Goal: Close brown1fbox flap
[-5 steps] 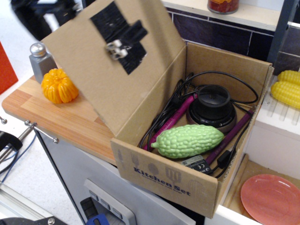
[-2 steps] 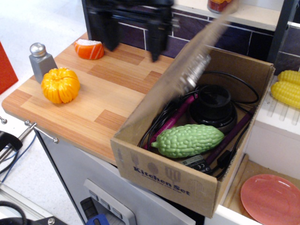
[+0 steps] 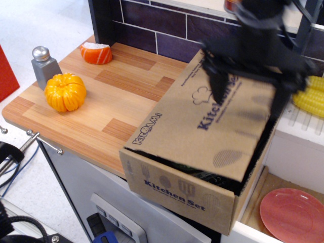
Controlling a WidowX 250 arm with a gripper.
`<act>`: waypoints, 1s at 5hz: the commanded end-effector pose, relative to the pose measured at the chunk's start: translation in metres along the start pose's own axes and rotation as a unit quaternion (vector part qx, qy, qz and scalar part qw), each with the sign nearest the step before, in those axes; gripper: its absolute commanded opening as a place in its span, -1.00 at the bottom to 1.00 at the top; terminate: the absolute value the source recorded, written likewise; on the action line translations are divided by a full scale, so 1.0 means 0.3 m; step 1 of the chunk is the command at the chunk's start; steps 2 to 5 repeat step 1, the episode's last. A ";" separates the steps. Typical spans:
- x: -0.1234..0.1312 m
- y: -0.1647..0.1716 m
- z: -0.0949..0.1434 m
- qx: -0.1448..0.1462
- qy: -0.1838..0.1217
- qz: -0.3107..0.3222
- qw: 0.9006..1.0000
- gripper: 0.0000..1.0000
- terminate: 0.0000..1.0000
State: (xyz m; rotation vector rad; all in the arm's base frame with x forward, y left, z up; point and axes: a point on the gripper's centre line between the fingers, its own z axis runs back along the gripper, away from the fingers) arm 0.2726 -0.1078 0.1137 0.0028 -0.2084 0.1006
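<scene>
The brown1fbox [image 3: 177, 190], a large cardboard box printed "Kitchen Set", stands at the right end of the wooden counter [image 3: 121, 96]. Its flap [image 3: 202, 131] lies down over the opening with the "Kitchen" print facing up. A narrow dark gap shows along the front and right edges, and the contents are hidden. My black gripper [image 3: 250, 93] is motion-blurred just above the far right part of the flap. Its two fingers [image 3: 220, 88] are spread wide and hold nothing.
An orange toy pumpkin [image 3: 65, 91], a grey shaker [image 3: 43, 66] and an orange-and-white toy food piece [image 3: 96, 53] sit on the counter's left part. Yellow corn [image 3: 310, 96] lies to the right. A pink plate [image 3: 293, 215] sits below right. A purple tiled wall is behind.
The flap has swung from standing open on the left down over the box, hiding the green gourd and cables. The gripper has moved from upper left to above the box's right side.
</scene>
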 end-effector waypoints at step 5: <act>0.054 -0.018 0.003 0.022 -0.011 -0.044 0.999 1.00 1.00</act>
